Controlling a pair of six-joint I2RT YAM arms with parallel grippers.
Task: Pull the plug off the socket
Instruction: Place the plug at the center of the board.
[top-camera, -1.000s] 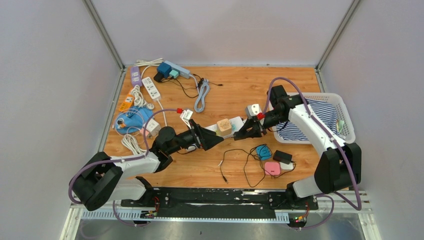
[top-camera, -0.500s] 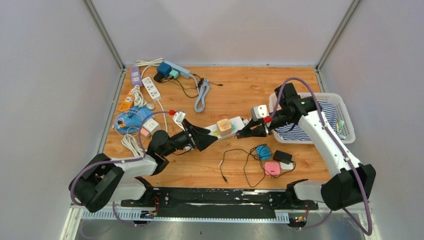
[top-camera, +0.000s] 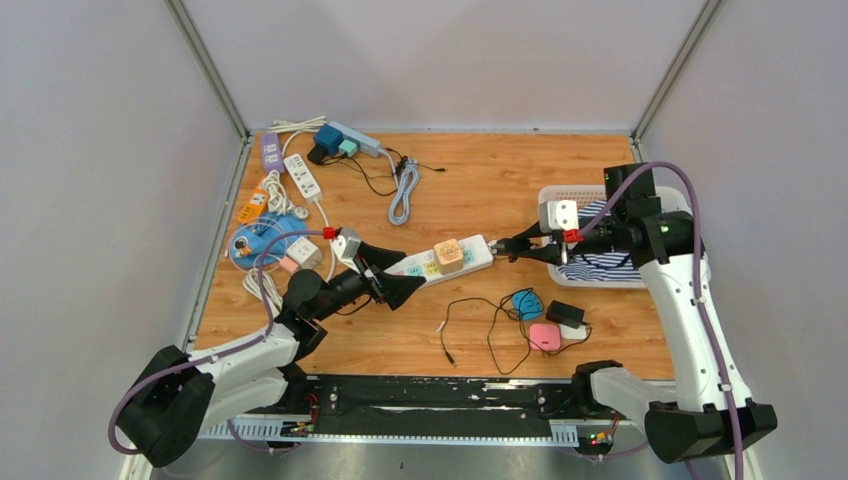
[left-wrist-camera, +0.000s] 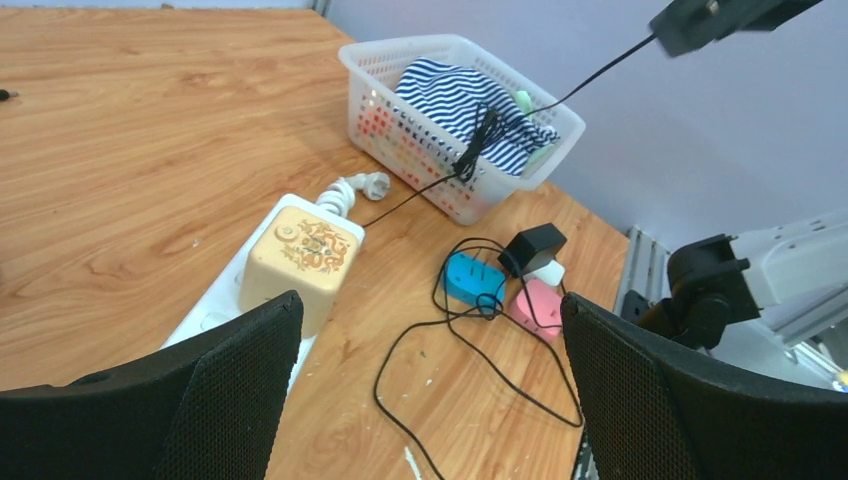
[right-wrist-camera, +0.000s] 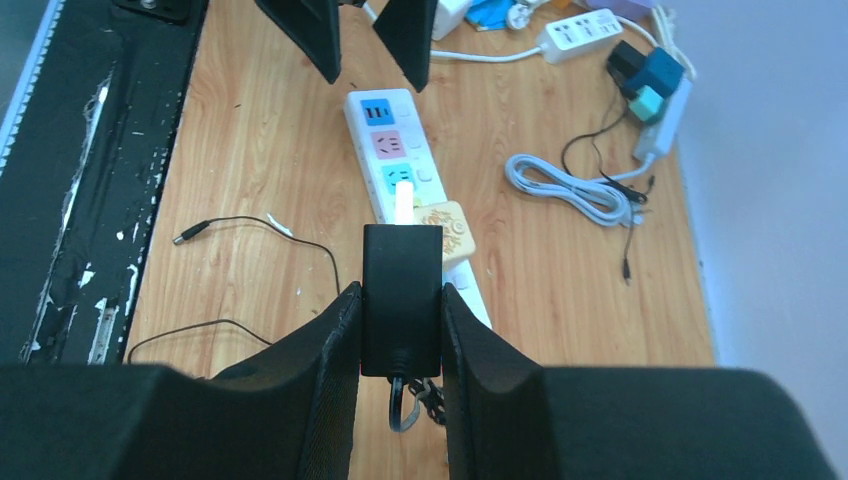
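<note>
Two hands: left gripper spread wide, empty; right gripper clamped on the plug.
Plug: matte black boxy block, mid-frame in the right wrist view, held off the power strip.
Strip: long glossy white bar with coloured socket faces, on the wood-grain table.
Left wrist only: thin black cable crossing the white lattice basket.

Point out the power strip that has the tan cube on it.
The white strip in mid-table with coloured sockets: the tan cube sits near its right end. The other strips lie bunched at the far left corner.
</note>
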